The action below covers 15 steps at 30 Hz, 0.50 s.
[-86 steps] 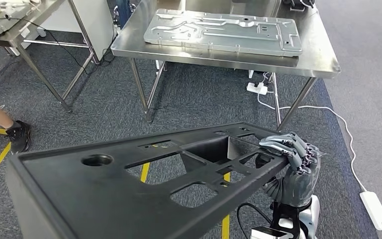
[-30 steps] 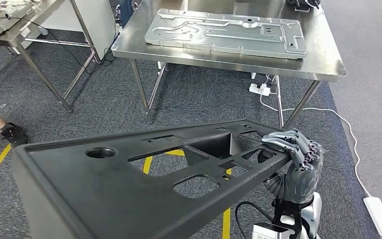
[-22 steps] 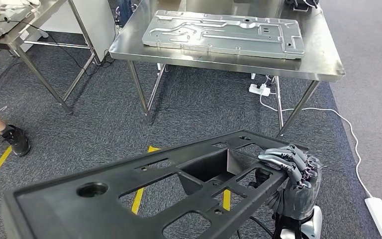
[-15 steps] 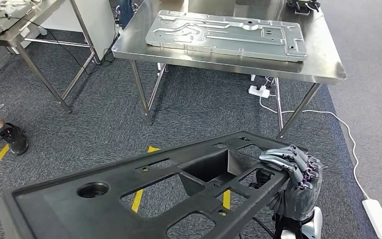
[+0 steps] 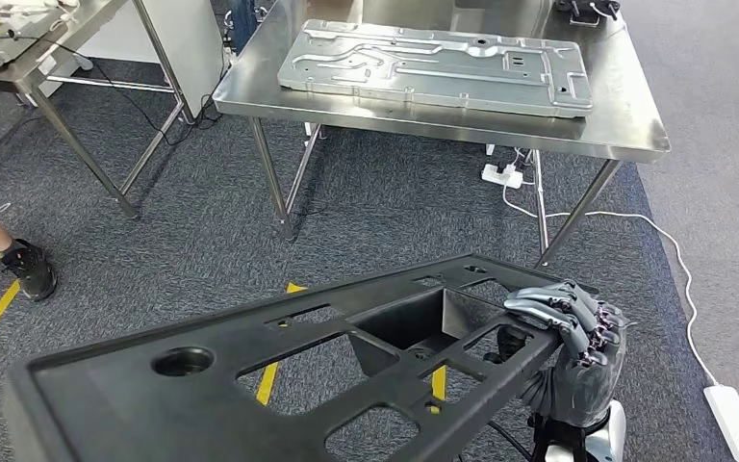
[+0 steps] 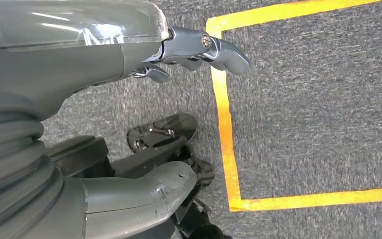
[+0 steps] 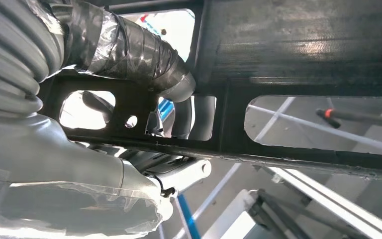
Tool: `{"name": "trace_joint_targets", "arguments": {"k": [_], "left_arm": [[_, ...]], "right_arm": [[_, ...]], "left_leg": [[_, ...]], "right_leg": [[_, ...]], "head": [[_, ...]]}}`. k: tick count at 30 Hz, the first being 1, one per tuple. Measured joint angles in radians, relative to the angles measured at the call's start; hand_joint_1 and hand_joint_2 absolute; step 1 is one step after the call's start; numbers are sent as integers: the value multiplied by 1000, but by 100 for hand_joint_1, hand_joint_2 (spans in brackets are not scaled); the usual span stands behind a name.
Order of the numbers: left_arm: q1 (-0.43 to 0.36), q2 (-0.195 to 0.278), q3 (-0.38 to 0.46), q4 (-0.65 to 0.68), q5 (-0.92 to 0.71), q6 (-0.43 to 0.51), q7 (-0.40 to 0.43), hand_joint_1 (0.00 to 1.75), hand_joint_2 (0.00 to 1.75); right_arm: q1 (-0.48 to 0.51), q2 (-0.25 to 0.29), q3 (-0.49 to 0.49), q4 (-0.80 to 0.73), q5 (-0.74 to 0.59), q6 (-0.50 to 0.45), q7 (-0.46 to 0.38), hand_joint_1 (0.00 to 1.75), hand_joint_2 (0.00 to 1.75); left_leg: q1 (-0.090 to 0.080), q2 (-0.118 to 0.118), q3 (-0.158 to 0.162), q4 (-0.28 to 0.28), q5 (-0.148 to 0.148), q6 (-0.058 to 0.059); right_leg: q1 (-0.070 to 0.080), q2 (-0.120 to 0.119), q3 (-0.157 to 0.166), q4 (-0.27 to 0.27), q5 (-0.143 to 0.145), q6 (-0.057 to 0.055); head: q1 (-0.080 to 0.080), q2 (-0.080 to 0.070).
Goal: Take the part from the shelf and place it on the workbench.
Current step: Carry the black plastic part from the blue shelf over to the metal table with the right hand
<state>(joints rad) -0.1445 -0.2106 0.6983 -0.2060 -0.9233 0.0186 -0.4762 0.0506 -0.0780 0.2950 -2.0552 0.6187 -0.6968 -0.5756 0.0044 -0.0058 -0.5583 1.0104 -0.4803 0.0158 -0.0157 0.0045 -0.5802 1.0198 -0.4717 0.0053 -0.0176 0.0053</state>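
Note:
A large black plastic part (image 5: 115, 404) with several cutouts stretches across the lower head view, held above the carpet. My right hand (image 5: 573, 346) grips its right edge, fingers curled over the rim. The right wrist view has that hand (image 7: 54, 144) wrapped round a bar of the part (image 7: 298, 45), fingers through a cutout. My left hand (image 6: 104, 50) hangs over the floor, thumb and fingers apart with nothing between them. The steel workbench (image 5: 616, 130) stands ahead, some way beyond the part.
A silver stamped metal plate (image 5: 433, 65) covers much of the workbench top. A second steel table (image 5: 19, 58) stands at far left. A person's leg and shoe (image 5: 29, 269) are at the left edge. A white power strip (image 5: 736, 412) and cable lie right; yellow tape (image 6: 224, 124) marks the carpet.
The part sits slightly lower in the picture than a second ago, my right hand's grip unchanged. The view swayed slightly. The person's foot shifted a little at the left edge.

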Motion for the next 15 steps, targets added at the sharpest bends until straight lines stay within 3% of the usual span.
{"name": "trace_joint_targets", "arguments": {"k": [2,5,6,7,8,9,11,12,15], "left_arm": [[0,0,0,0,2,1,-1,0,175],[3,0,0,0,-1,1,-13,0,175],[5,0,0,0,-5,5,-22,0,175],[8,0,0,0,-10,14,-33,0,175],[10,0,-1,0,-17,26,-43,0,175],[11,0,-3,0,-24,40,-50,0,175],[10,0,-8,0,-32,57,-47,0,175],[9,0,-9,0,-30,51,-41,0,175],[11,0,-10,0,-7,-19,-35,0,175]], "right_arm": [[2,1,0,-3,1,0,-1,175,175],[11,4,0,-5,4,0,-7,175,175],[16,5,0,-5,6,0,-10,175,175],[22,6,0,-6,8,0,-14,175,175],[28,8,0,-6,9,0,-18,175,175],[33,9,0,-8,10,0,-22,175,175],[39,11,-1,-11,9,0,-27,175,175],[40,12,-1,-12,8,0,-28,175,175],[36,13,-2,-12,0,0,-25,175,175]], "left_leg": [[3,1,-21,53,-37,-10],[6,1,-112,249,-131,-21],[7,1,-133,290,-140,-21],[7,1,-134,291,-127,-19],[6,1,-116,250,-97,-15],[5,1,-81,177,-57,-8],[-1,2,-19,46,-8,5],[-4,2,-5,13,0,10],[-5,3,-1,-5,6,18]], "right_leg": [[-4,-2,3,-5,2,-13],[-2,-4,3,-5,1,-21],[0,-4,3,-4,1,-22],[1,-3,4,-3,0,-23],[3,-2,5,-2,-2,-23],[4,-2,7,-1,-3,-22],[8,0,8,1,-6,-18],[9,0,7,1,-6,-13],[7,-1,7,-2,-4,4]], "head": [[0,0],[0,0],[0,0],[0,0],[0,0],[0,0],[0,0],[0,0],[0,0]]}}
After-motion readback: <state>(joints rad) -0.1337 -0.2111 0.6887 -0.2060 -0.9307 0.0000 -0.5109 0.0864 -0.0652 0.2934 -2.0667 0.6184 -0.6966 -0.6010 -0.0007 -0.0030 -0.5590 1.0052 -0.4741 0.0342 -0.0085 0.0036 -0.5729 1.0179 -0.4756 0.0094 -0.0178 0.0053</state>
